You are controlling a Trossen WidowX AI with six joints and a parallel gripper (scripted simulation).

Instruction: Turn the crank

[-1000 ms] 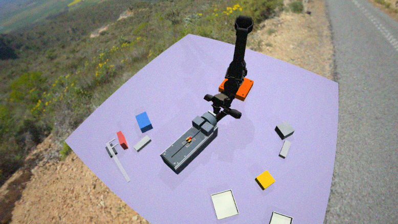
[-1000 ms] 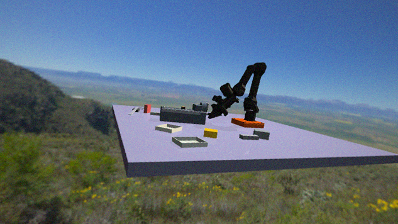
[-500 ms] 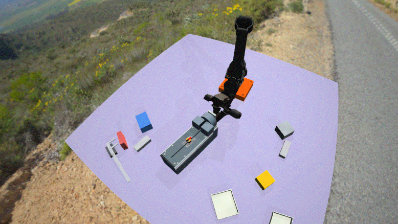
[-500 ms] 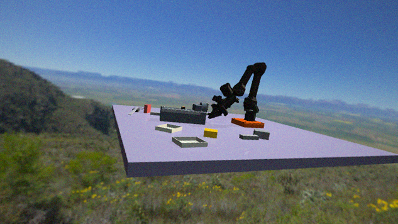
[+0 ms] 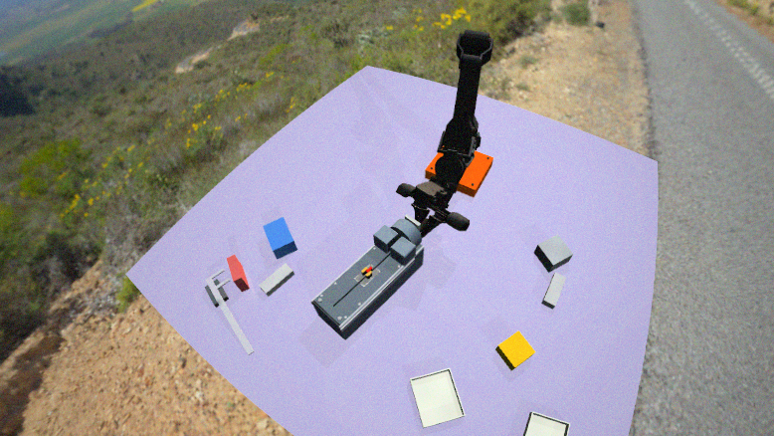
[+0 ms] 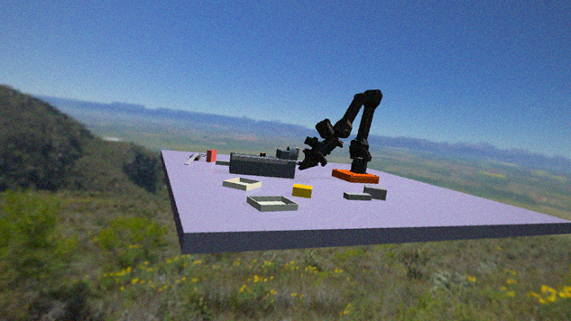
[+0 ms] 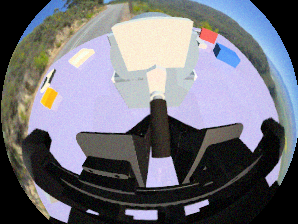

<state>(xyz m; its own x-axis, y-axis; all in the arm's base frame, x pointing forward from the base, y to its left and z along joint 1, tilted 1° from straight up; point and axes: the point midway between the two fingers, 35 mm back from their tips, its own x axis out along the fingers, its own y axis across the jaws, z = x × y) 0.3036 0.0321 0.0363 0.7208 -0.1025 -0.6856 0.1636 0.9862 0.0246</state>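
The crank machine (image 5: 373, 309) (image 6: 262, 168) is a long dark grey box with a slotted top and two grey blocks and a round housing at its arm end. The red pointer (image 5: 369, 268) sits at the slot, close beside the small brass marks (image 5: 367, 275); it is too small to tell if they are exactly level. The pale crank arm (image 7: 157, 78) carries a dark round handle (image 7: 160, 125). My gripper (image 5: 423, 229) (image 6: 303, 164) (image 7: 157, 117) is shut on the handle, with one finger on each side. In the top and exterior views the handle is hidden by the fingers.
A blue block (image 5: 279, 235), a red block (image 5: 238, 273), a grey bar (image 5: 277, 279) and a pale T-shaped piece (image 5: 235, 324) lie on one side. A grey block (image 5: 553, 252), a yellow block (image 5: 515, 348) and two pale trays (image 5: 463, 403) (image 6: 295, 206) are on the other.
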